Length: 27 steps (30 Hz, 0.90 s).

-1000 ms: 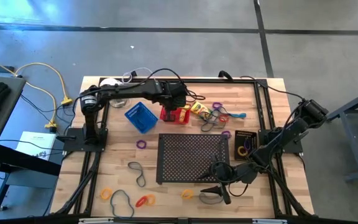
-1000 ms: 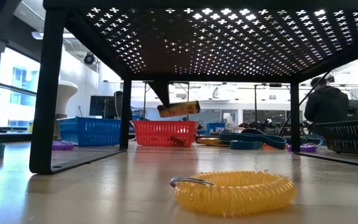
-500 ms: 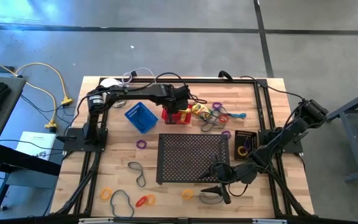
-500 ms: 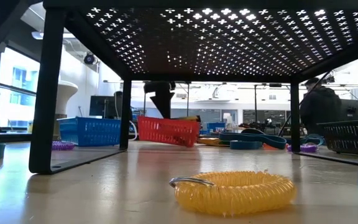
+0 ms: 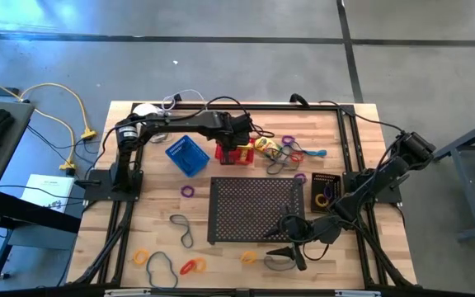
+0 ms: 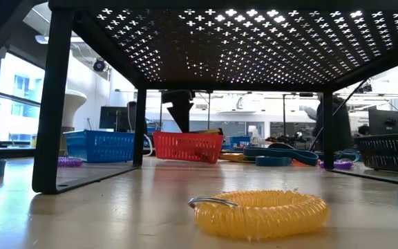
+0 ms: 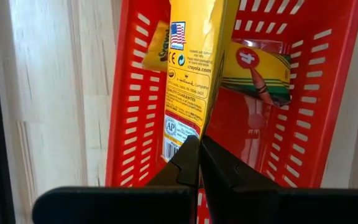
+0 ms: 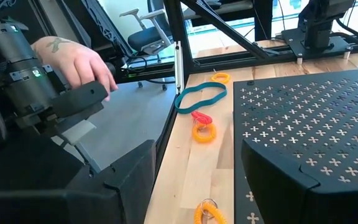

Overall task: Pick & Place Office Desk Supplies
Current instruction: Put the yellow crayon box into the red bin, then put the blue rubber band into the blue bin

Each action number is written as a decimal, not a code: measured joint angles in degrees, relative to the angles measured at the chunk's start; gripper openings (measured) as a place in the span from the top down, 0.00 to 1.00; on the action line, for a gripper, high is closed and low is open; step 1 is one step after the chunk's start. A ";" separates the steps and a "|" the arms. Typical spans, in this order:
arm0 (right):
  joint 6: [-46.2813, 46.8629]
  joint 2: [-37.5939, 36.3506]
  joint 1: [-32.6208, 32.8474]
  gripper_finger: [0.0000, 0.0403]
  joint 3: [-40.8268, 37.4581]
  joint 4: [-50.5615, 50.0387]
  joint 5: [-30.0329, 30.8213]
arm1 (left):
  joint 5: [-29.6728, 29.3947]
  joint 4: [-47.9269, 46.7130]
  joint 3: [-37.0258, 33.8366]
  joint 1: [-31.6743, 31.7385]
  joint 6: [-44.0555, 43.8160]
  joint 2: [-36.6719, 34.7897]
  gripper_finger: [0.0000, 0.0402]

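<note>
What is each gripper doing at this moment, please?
Left gripper: shut on the yellow crayon box, over the red basket.
Right gripper: open, holding nothing, waiting near the table's front edge.

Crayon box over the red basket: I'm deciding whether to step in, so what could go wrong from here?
The left gripper pinches the yellow crayon box only at one end, so it may land leaning on the red basket wall rather than flat. A second crayon box already lies inside, and the new one may ride on top of it. The basket is light, and a nudge might shift it.
</note>
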 joint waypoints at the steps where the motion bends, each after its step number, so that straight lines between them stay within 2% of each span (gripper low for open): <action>1: 0.02 0.00 0.00 0.44 0.00 0.00 0.00 | -0.54 -0.30 -0.02 -0.08 0.00 -0.30 0.99; 19: 0.29 0.00 0.00 0.44 0.00 -0.03 -0.07 | -6.03 -2.83 0.00 -1.74 -1.68 -5.83 0.83; 24: 0.50 0.00 0.00 0.44 0.01 -0.11 -1.01 | -11.86 -5.03 0.00 -4.74 -1.79 -9.92 0.83; 27: 1.63 0.00 0.00 0.44 0.02 0.02 -4.08 | -12.65 -7.25 0.00 -8.12 -5.38 -13.30 0.83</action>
